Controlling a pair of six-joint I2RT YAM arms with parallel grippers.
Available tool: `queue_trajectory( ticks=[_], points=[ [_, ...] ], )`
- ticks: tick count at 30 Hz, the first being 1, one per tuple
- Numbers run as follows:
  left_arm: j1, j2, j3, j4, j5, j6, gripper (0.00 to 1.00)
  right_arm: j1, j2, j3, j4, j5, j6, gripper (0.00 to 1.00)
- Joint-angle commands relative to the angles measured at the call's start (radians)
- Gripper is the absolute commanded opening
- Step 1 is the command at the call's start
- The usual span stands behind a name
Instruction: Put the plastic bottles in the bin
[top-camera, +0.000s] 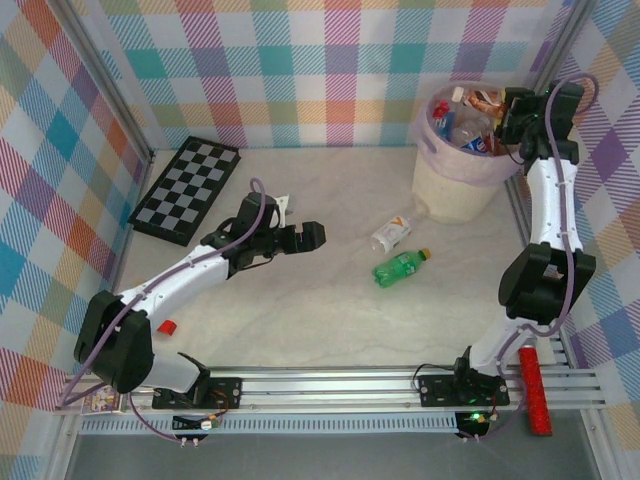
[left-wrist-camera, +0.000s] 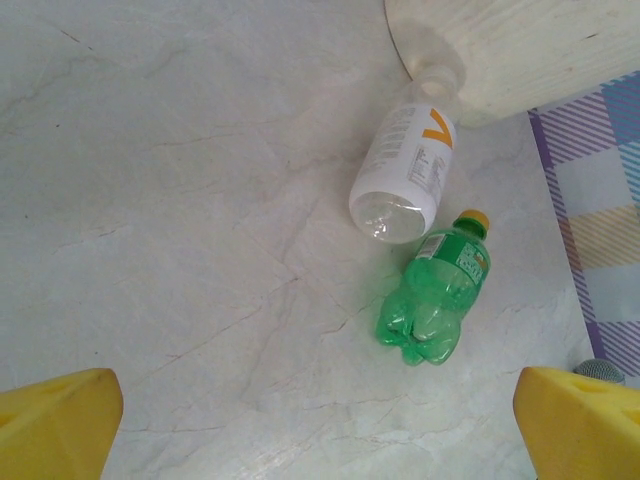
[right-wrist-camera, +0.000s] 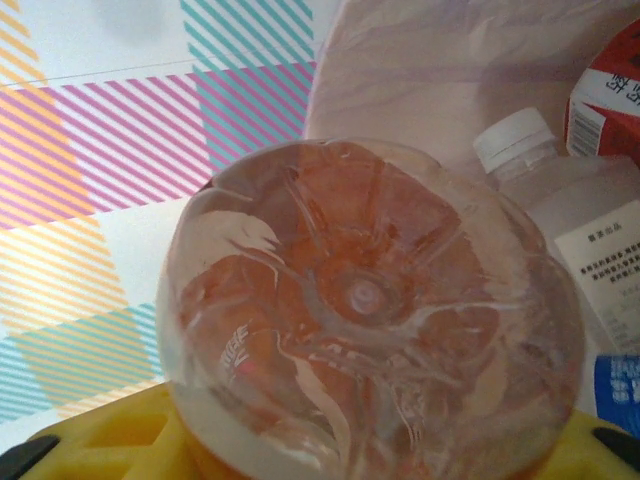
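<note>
As logged from my remote station, every entry is placed relative to the bin (top-camera: 455, 195), the cream wastebasket with a pale pink liner over its rim, standing on the worktop (top-camera: 300, 320).

1. Right fingers (top-camera: 510, 118): above the bin's rim, at its right side. They are closed on a brown-tinted bottle (right-wrist-camera: 370, 310). My wrist view faces its moulded base, with the liner and the bin's contents behind it.

2. Binned bottles (top-camera: 468, 128): a heap inside the bin, several of them clear. I make out a white-capped bottle (right-wrist-camera: 515, 140), a red-and-white label and a blue label. I cannot count them.

3. White-labelled bottle (left-wrist-camera: 405, 170): clear, with an orange mark on its label. It lies on its side on the worktop, its neck at the foot of the bin and its base pointing away. I cannot tell whether the neck touches the bin.

4. Green bottle (left-wrist-camera: 432, 300): yellow cap, lying on its side just beside entry 3. It is on the side away from the bin, near it but apart.

5. Left fingers (top-camera: 308, 237): spread open and holding nothing, well above bare worktop. They are well apart from the bin, and both loose bottles lie between them and it.

6. Chessboard (top-camera: 187, 190): flat on the worktop, well apart from the bin, beyond the left arm.

7. Red stick (top-camera: 535, 390): on the near rail, on the bin's side of the worktop but well apart from it.
</note>
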Motion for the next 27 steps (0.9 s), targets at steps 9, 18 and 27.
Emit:
queue_trajectory(
  ticks=[9, 18, 27],
  points=[
    [0.01, -0.045, -0.007, -0.046, -0.022, 0.023, 1.0, 0.038, 0.072, -0.001, 0.11, 0.154, -0.071, 0.68],
    [0.01, -0.058, -0.009, -0.058, -0.027, 0.028, 1.0, 0.037, 0.043, 0.011, 0.067, 0.18, -0.12, 0.96],
    [0.01, -0.05, -0.005, -0.053, -0.022, 0.028, 1.0, 0.04, 0.004, 0.046, 0.068, 0.11, -0.136, 0.96]
  ],
)
